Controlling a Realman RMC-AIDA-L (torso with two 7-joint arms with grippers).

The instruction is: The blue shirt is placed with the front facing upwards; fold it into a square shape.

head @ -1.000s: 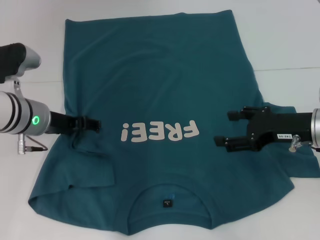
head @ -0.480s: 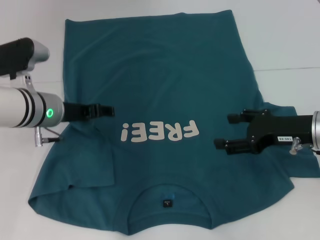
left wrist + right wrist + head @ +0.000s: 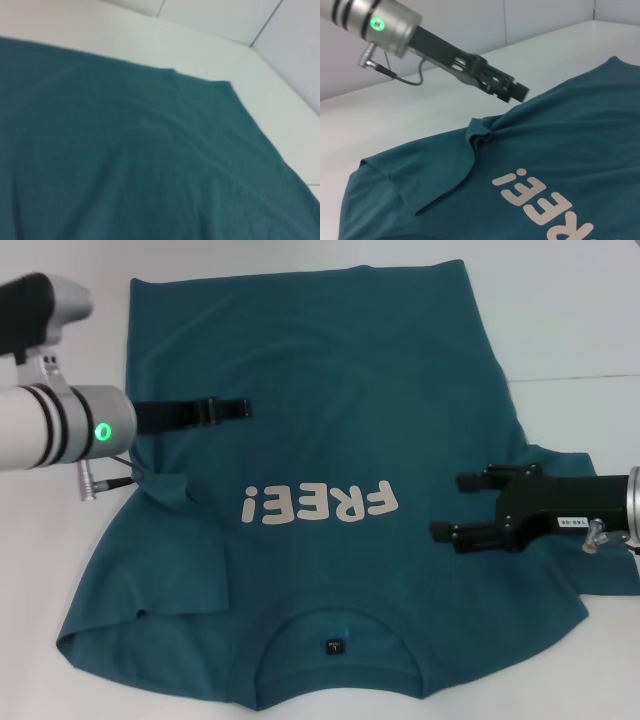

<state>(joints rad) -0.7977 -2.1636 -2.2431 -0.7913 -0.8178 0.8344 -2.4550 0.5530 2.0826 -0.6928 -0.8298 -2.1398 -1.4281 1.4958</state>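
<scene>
Blue shirt [image 3: 330, 470]: spread front-up across frame centre on white table [image 3: 570, 310], collar at bottom edge, left sleeve bunched.
Left gripper [image 3: 235, 409]: upper left, above the shirt's left side, fingers apart, holding nothing.
Right gripper [image 3: 452, 507]: right of centre, fingers apart, empty, over the shirt.

Left gripper [image 3: 240, 409] reaches in from the left, arm level, fingers apart with nothing between them, its green wrist light glowing. Right gripper [image 3: 450, 507] stretches in from the right, arm horizontal, fingers spread apart and empty.
</scene>
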